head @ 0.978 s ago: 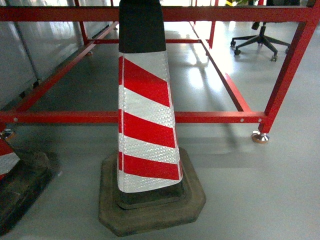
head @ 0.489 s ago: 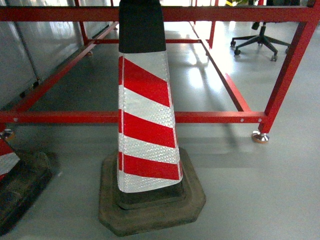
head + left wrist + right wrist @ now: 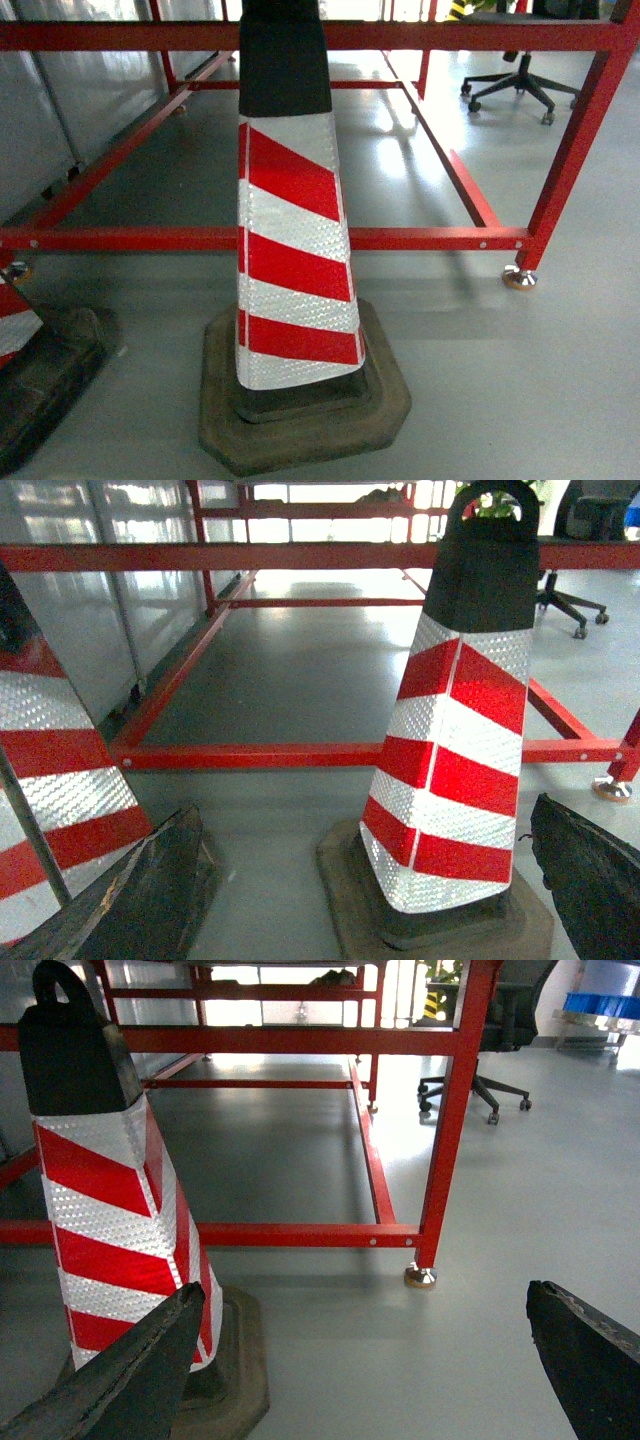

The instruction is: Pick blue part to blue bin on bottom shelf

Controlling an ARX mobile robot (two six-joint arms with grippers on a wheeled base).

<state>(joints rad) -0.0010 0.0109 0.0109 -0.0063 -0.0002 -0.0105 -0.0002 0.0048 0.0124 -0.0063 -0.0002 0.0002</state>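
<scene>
The blue part and the bottom shelf are out of view. My left gripper [image 3: 362, 812] is open: its two dark fingers [image 3: 150, 900] stand wide apart over the grey floor with nothing between them. My right gripper [image 3: 365, 1290] is open too, its fingers [image 3: 590, 1360] spread wide and holding nothing. Neither gripper shows in the head view.
A red-and-white striped traffic cone [image 3: 290, 250] on a dark rubber base stands right in front. A second cone [image 3: 15, 320] is at the left edge. Behind them runs a low red steel frame [image 3: 420, 238] with a footed leg [image 3: 519, 278]. An office chair [image 3: 520, 80] stands far right. Something blue [image 3: 600, 1002] sits far off.
The head view has shifted a little: the cone and the red frame sit slightly lower in the picture than a second ago.
</scene>
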